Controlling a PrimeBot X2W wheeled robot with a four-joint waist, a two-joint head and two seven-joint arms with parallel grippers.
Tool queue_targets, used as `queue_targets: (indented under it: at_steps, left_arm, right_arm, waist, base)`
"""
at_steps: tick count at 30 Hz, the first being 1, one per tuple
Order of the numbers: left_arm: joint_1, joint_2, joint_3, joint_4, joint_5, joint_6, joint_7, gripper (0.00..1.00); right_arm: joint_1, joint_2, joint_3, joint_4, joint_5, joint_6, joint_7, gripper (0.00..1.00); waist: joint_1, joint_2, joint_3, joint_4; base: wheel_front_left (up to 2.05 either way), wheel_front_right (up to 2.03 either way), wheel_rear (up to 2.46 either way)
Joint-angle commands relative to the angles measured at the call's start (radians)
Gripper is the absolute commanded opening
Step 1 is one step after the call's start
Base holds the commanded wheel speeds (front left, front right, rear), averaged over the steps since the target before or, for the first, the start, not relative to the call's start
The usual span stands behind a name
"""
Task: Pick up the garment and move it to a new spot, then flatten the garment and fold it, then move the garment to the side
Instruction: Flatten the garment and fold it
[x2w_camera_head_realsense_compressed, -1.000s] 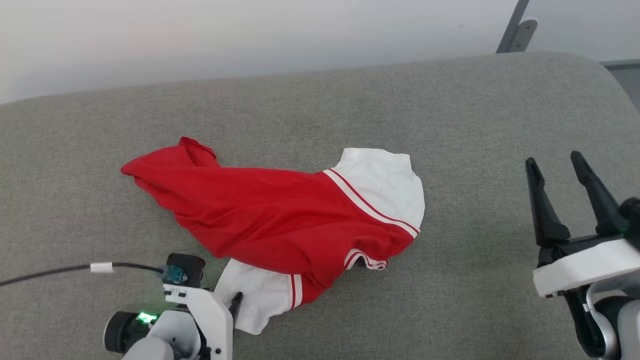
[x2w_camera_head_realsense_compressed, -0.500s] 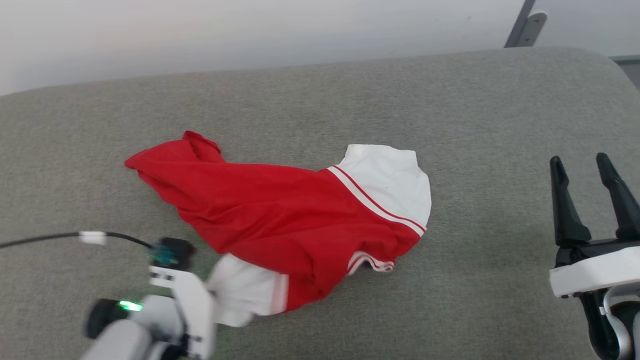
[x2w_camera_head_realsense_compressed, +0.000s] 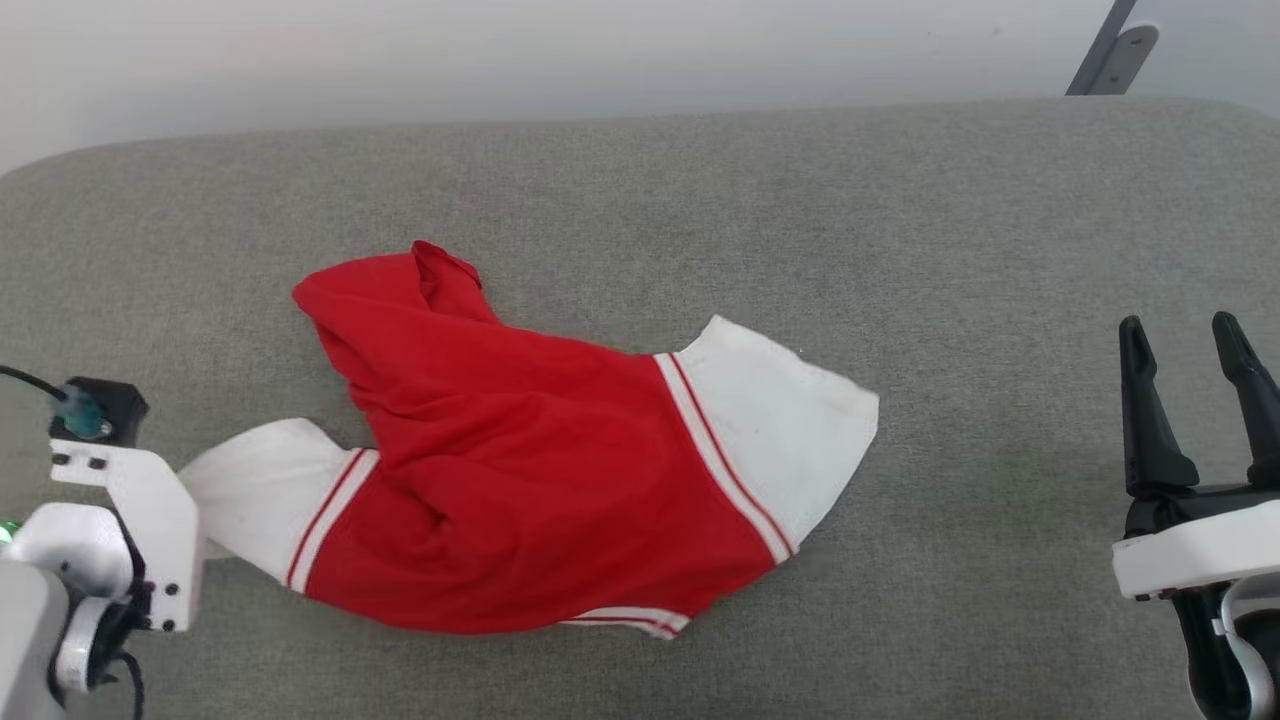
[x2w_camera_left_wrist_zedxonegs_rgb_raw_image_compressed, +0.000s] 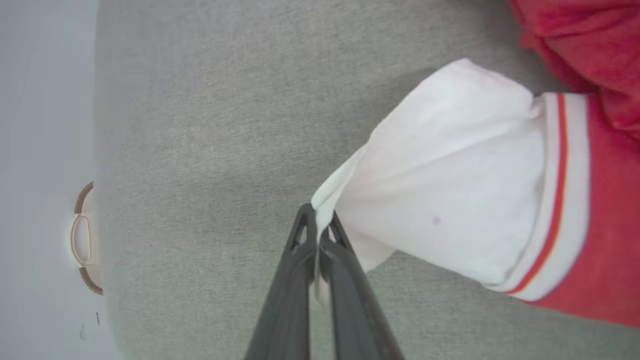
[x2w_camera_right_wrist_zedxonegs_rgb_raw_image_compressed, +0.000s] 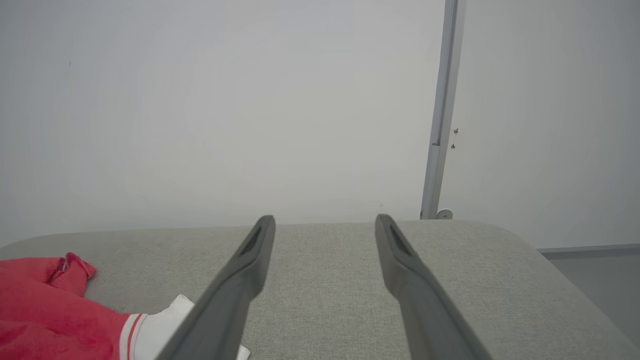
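Head view, T-shirt (x2w_camera_head_realsense_compressed: 520, 480): laid crumpled on the grey upholstered surface (x2w_camera_head_realsense_compressed: 900, 200); its long axis runs left to right, with a white sleeve at each end.
Left gripper (x2w_camera_left_wrist_zedxonegs_rgb_raw_image_compressed: 318, 222): jaws pinched together on the left sleeve (x2w_camera_left_wrist_zedxonegs_rgb_raw_image_compressed: 450, 175) edge.
Right gripper (x2w_camera_head_realsense_compressed: 1178, 322): jaws parted, nothing held, well apart from the T-shirt.

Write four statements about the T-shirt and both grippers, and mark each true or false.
1. The left gripper is shut on a white sleeve of the garment. True.
2. The right gripper grips the garment too. False: it is open, apart from the garment, and holds nothing.
3. The garment lies flat and smooth. False: its red body is bunched and creased.
4. The garment rests on a grey padded surface. True.
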Motion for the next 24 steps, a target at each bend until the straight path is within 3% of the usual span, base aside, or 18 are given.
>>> queue_targets:
  at_steps: [1, 4, 5, 6, 7, 16, 24]
  left_arm:
    - [-0.017, 0.0, 0.002, 0.013, -0.011, -0.012, -0.008, 0.0]
    - [-0.038, -0.012, 0.002, 0.063, -0.034, -0.043, -0.013, 0.0]
    - [-0.045, -0.022, 0.003, 0.077, -0.047, -0.053, -0.013, 0.27]
    - [-0.052, -0.025, 0.002, 0.089, -0.053, -0.062, -0.014, 0.77]
    - [-0.056, -0.031, -0.001, 0.099, -0.067, -0.074, -0.009, 1.0]
    - [-0.095, -0.044, -0.028, 0.14, -0.114, -0.138, 0.066, 1.0]
    - [-0.15, -0.061, -0.051, 0.268, -0.107, -0.123, 0.121, 1.0]
  right_arm:
    - [0.001, 0.005, 0.003, 0.001, 0.003, 0.0, 0.001, 1.0]
    - [-0.003, 0.007, 0.01, 0.007, 0.004, 0.0, 0.004, 1.0]
    - [-0.003, 0.008, 0.015, 0.008, 0.007, 0.0, 0.005, 1.0]
    - [-0.003, 0.009, 0.017, 0.009, 0.009, 0.0, 0.006, 1.0]
    - [-0.004, 0.008, 0.018, 0.01, 0.009, 0.0, 0.006, 1.0]
    - [0.002, 0.001, 0.029, 0.005, 0.013, 0.0, 0.026, 1.0]
    - [-0.011, -0.029, 0.059, -0.007, 0.026, 0.0, 0.082, 1.0]
  waist:
    - [0.0, 0.0, 0.003, 0.001]
    - [0.0, 0.0, 0.007, 0.002]
    - [0.0, 0.0, 0.008, 0.002]
    - [0.0, 0.0, 0.008, 0.001]
    - [0.0, 0.0, 0.007, 0.001]
    - [0.0, 0.0, 0.01, 0.002]
    - [0.0, 0.0, 0.039, -0.006]
  base:
    - [0.0, 0.0, 0.0]
    - [0.0, 0.0, 0.0]
    - [0.0, 0.0, 0.0]
    - [0.0, 0.0, 0.0]
    - [0.0, 0.0, 0.0]
    - [0.0, 0.0, 0.0]
    - [0.0, 0.0, 0.0]
